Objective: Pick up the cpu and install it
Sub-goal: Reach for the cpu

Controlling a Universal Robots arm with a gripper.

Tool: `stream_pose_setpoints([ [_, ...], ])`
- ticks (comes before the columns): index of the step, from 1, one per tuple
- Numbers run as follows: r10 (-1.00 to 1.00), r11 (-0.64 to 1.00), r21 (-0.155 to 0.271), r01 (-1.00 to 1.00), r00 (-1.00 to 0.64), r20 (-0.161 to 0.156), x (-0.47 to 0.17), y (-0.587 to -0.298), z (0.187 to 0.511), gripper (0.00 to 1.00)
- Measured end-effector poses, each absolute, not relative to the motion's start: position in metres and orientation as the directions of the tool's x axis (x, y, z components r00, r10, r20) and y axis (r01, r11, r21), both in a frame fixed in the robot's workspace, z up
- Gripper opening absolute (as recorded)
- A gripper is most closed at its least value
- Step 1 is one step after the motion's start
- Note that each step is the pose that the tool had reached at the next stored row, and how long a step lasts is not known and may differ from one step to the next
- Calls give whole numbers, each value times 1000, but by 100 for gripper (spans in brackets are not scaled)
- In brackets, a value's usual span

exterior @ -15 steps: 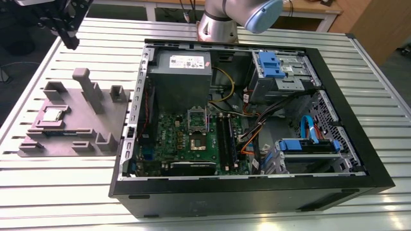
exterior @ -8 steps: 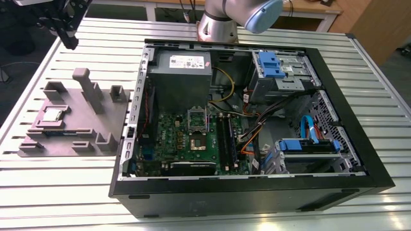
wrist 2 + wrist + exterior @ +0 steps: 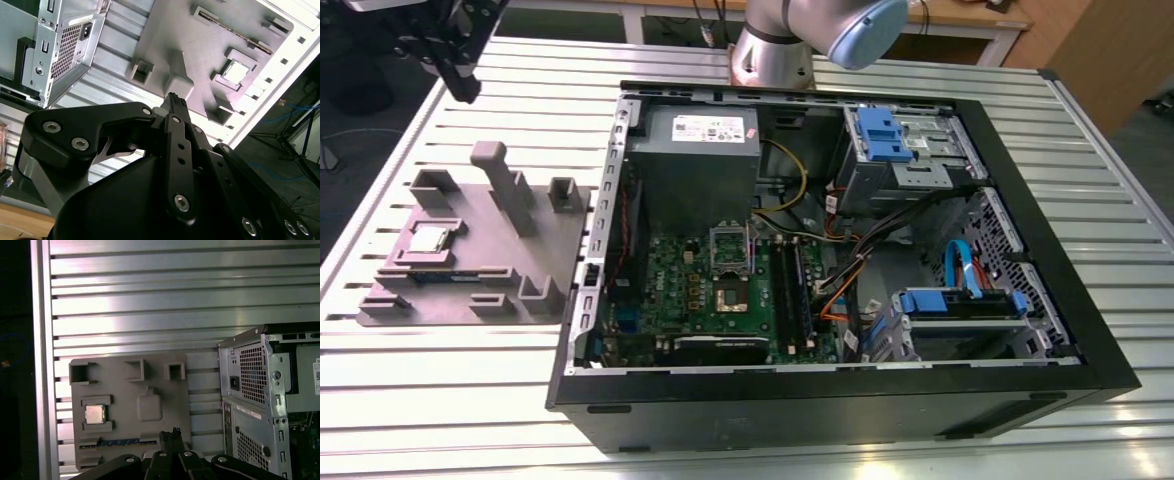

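Silver-topped and pale-rimmed, the small flat square cpu (image 3: 95,414) lies in a square recess of the grey moulded plastic tray (image 3: 172,405). The tray rests on the slatted aluminium counter (image 3: 150,315), near its edge at the exterior view's left. By my reckoning the job has hardly begun. The chip is not yet picked up, and the dark square socket (image 3: 727,296) on the green motherboard (image 3: 670,272) looks unfilled, so both the pickup and the fitting are left to do.

The black robot hand (image 3: 170,432) hangs in the air over that same side of the counter. It is clenched on nothing, with its fingertips pressed together and well apart from the cpu.

In the tray, a thin green-blue strip (image 3: 117,442) sits in a long slot just beside the cpu's recess, and the other pockets I can make out hold nothing.

The open black computer case (image 3: 854,415) at the counter's middle holds the motherboard, a large grey power-supply box (image 3: 694,170), blue plastic drive brackets (image 3: 881,130) and loose bundled cables (image 3: 854,270).
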State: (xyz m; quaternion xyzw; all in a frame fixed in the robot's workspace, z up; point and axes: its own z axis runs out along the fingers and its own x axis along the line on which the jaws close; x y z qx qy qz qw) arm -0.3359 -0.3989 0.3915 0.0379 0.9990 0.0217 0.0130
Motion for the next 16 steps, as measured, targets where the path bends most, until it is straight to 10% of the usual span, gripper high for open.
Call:
stream_pose_setpoints([
  [16, 76, 996, 44, 75, -997, -24, -340, -399, 392, 10],
])
